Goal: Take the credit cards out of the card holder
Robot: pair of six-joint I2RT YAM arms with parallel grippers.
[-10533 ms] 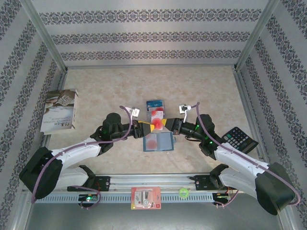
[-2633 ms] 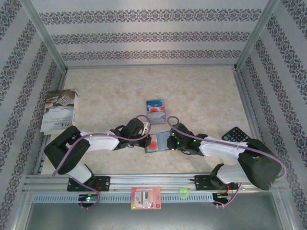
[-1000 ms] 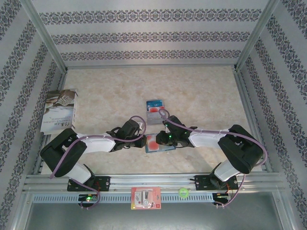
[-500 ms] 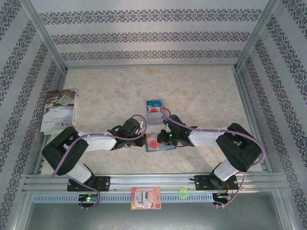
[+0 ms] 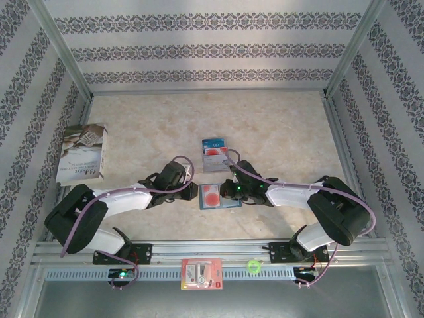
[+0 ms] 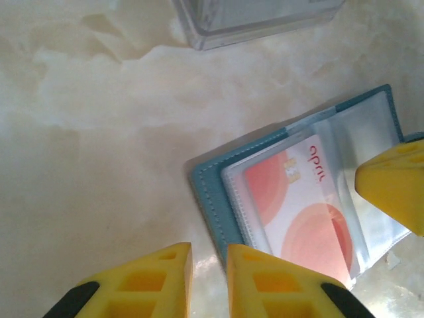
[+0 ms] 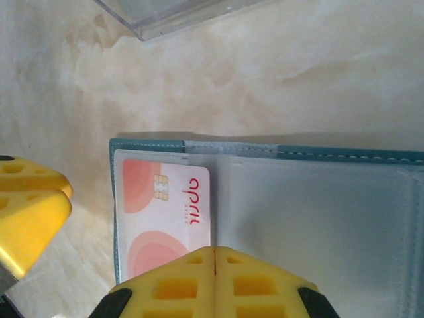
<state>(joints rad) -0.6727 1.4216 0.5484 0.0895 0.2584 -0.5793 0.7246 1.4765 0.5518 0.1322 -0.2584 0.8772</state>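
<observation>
Marbled tabletop (image 5: 278, 126), teal bifold card holder (image 5: 226, 197) lying open, one red-and-white card (image 5: 211, 197) seated in its clear pocket. Left gripper (image 6: 209, 255) slightly parted, empty; right gripper (image 7: 215, 255) clenched at the pocket's edge. Unpinned, the holder could be dragged with the card.

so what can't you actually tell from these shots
- Right wrist view: whether the shut right hand pinches the red-and-white card or just the clear pocket of the card holder. Its fingers cover the card's lower edge.
- Both wrist views: what the clear item at the top is. The frame edge cuts it off.
- Top view: how many cards lie in the clear item beyond the holder. They are too small.
</observation>
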